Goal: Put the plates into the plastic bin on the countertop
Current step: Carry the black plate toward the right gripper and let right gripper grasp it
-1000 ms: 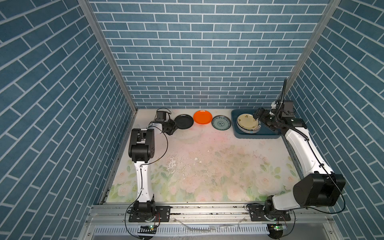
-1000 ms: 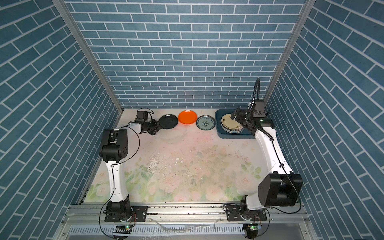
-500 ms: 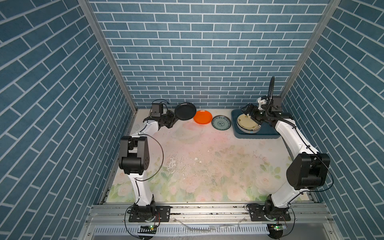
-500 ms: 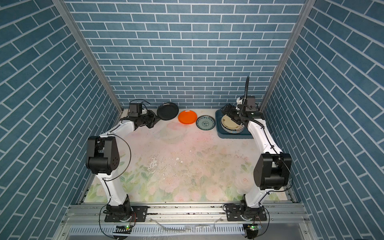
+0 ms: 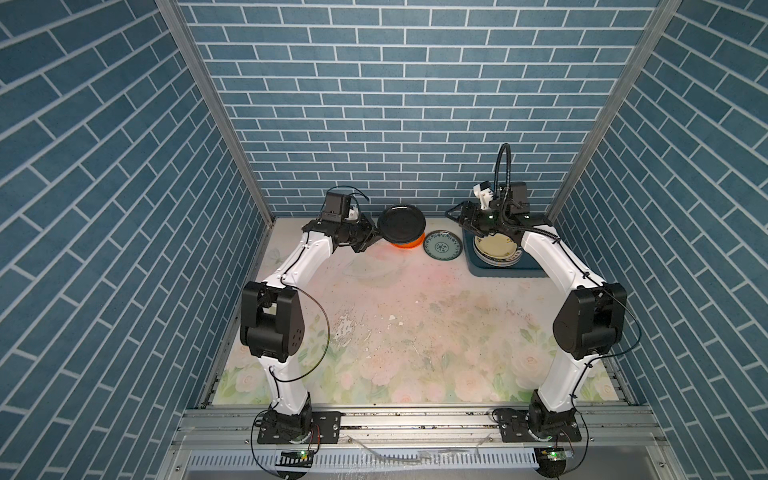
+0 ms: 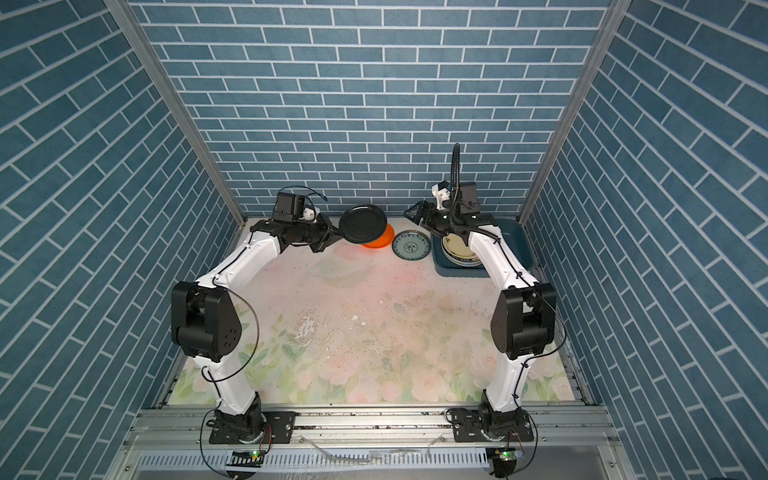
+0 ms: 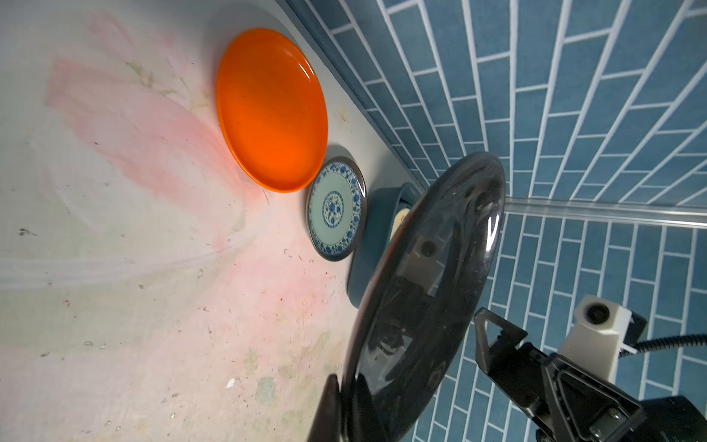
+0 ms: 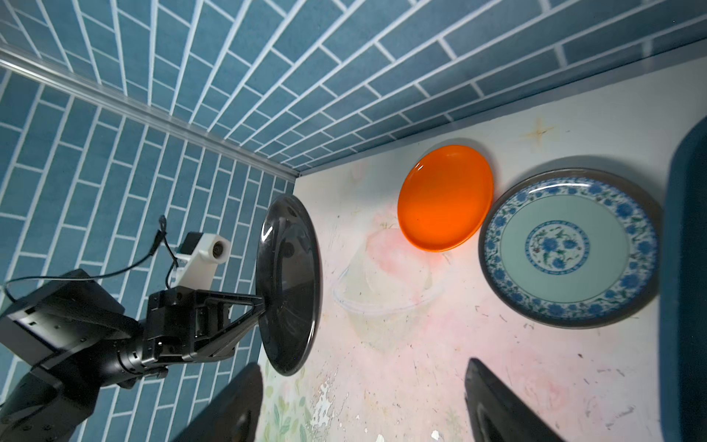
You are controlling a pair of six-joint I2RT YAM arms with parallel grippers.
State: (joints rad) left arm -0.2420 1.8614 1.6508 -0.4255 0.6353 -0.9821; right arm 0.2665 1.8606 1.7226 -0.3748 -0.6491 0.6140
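My left gripper (image 5: 374, 237) (image 7: 342, 411) is shut on the rim of a black plate (image 5: 401, 223) (image 6: 362, 223) (image 7: 432, 291) (image 8: 289, 283). It holds the plate tilted in the air above the orange plate (image 5: 411, 244) (image 7: 271, 111) (image 8: 445, 197), which lies at the back of the countertop (image 5: 395, 311). A teal-patterned plate (image 5: 443, 246) (image 8: 566, 245) lies beside the orange one. The plastic bin (image 5: 528, 270) (image 6: 519, 241) at the back right holds a stack of plates (image 5: 496, 249) with a cream one on top. My right gripper (image 5: 455, 217) (image 8: 363, 402) hangs open and empty above the bin's left edge, pointing at the black plate.
The tiled back wall stands close behind the plates and bin, and the side walls hem in both arms. The right arm's forearm crosses over the bin. The countertop's print is scuffed and flaking in the middle (image 5: 345, 328).
The left arm has lifted the black plate off the countertop and carried it right, over the orange plate. The right gripper has moved left from over the bin's stack, turned and narrowed a little.
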